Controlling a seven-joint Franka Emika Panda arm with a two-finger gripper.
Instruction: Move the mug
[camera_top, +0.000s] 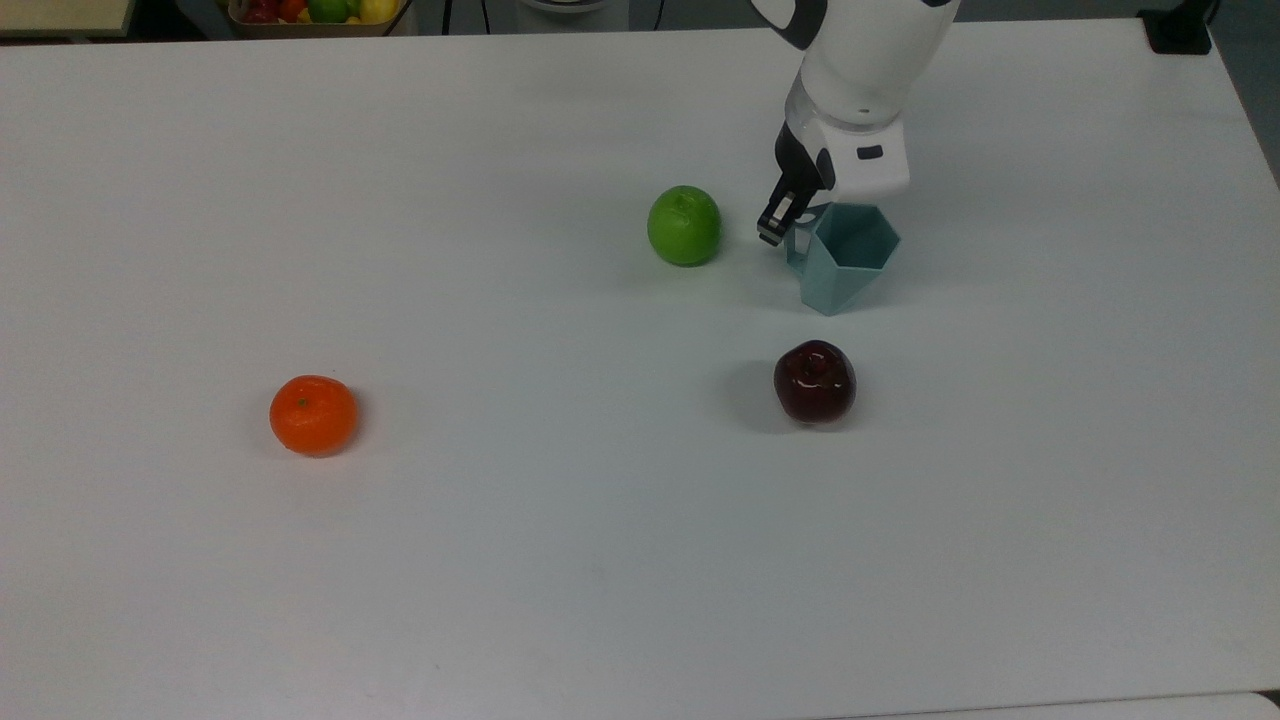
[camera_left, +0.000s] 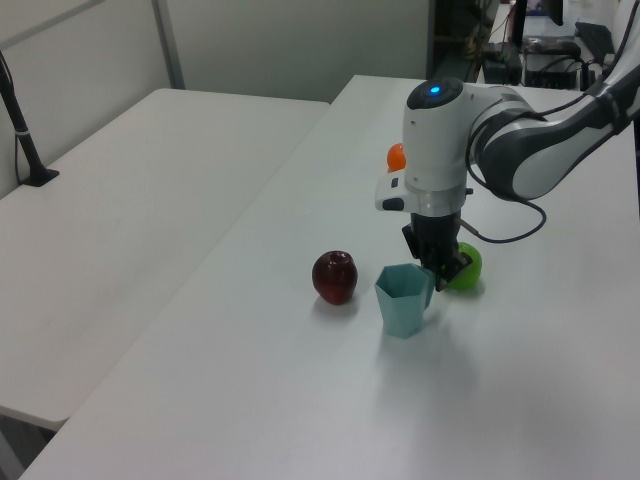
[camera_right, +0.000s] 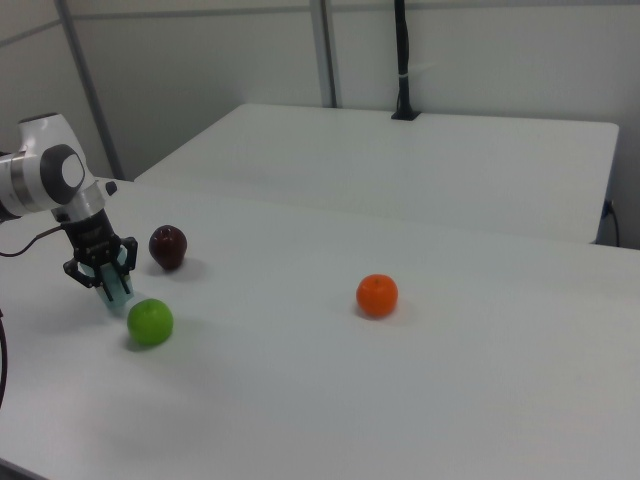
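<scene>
Mug (camera_top: 845, 260), gripped at its handle by the pincer (camera_top: 790, 222), should settle flat onto the counter (camera_top: 500, 560), between green apple (camera_top: 684, 225) and red apple (camera_top: 814, 381), touching neither.

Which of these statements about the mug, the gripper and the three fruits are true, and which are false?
1. The gripper holds the mug by its handle. True.
2. The mug lies on its side. False: it is upright, opening upward.
3. In the top view, the green apple is left of the mug. True.
4. The orange touches the dark red apple. False: they are far apart.
</scene>
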